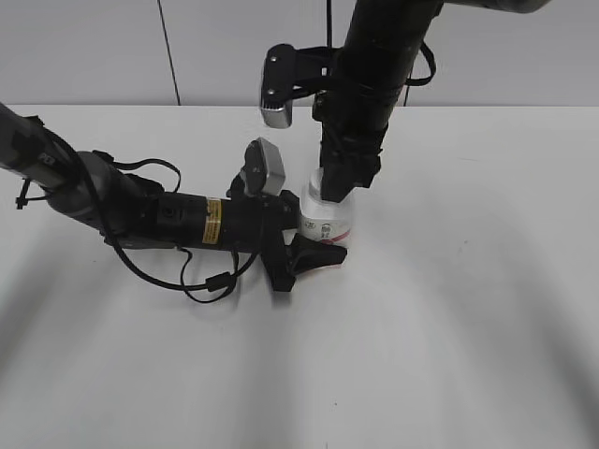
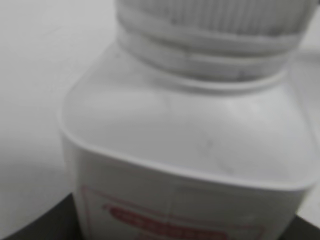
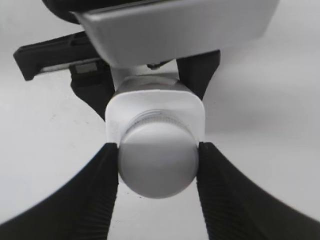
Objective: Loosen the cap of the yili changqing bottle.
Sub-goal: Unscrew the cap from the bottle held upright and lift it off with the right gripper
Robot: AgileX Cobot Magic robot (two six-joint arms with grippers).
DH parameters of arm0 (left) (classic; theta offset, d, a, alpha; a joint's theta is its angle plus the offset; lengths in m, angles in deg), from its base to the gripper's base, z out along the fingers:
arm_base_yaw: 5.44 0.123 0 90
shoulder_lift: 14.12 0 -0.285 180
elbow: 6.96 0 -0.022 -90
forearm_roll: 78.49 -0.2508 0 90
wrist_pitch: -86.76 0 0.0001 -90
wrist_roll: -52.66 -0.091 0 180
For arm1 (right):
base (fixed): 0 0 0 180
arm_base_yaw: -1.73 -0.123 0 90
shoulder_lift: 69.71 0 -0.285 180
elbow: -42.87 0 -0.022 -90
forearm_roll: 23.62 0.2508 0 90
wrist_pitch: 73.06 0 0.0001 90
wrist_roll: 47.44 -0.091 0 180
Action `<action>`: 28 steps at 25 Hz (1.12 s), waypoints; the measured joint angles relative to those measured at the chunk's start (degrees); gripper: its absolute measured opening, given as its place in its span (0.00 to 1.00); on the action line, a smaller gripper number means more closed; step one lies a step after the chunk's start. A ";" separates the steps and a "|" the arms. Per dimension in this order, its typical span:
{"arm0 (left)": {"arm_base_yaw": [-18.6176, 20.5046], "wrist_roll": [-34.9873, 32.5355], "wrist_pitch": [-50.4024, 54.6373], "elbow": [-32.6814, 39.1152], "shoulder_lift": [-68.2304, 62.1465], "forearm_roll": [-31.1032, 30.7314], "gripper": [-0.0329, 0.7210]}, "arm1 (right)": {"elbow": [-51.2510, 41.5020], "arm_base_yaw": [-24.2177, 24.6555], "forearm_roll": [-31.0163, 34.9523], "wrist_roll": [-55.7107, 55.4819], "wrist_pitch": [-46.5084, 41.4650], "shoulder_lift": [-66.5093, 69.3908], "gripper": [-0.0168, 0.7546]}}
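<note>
The yili changqing bottle point(image 1: 324, 218), white with a pink-red label, stands upright on the table. My left gripper point(image 1: 314, 245) reaches in from the left and is shut on its body; its dark fingers point(image 2: 30, 227) flank the bottle point(image 2: 185, 140) below the ribbed cap point(image 2: 210, 20). My right gripper point(image 1: 342, 182) comes straight down from above and hides the cap in the exterior view. In the right wrist view the round white cap point(image 3: 156, 162) sits between the ribbed pads point(image 3: 102, 180), which touch both its sides, so my right gripper point(image 3: 158, 150) is shut on it.
The white table point(image 1: 449, 318) stretches all round the bottle. A loose black cable point(image 1: 201, 285) loops under the left arm. The left arm's silver wrist camera point(image 3: 175, 25) sits just behind the bottle in the right wrist view.
</note>
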 joint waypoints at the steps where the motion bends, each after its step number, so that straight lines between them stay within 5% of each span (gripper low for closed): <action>1: 0.00 0.00 0.00 0.00 0.00 0.00 0.60 | 0.00 0.00 0.00 1.94 0.00 0.00 0.52; 28: 0.00 0.00 -0.16 -0.01 0.00 -0.11 0.59 | 0.00 0.15 1.44 5.13 0.05 0.00 0.55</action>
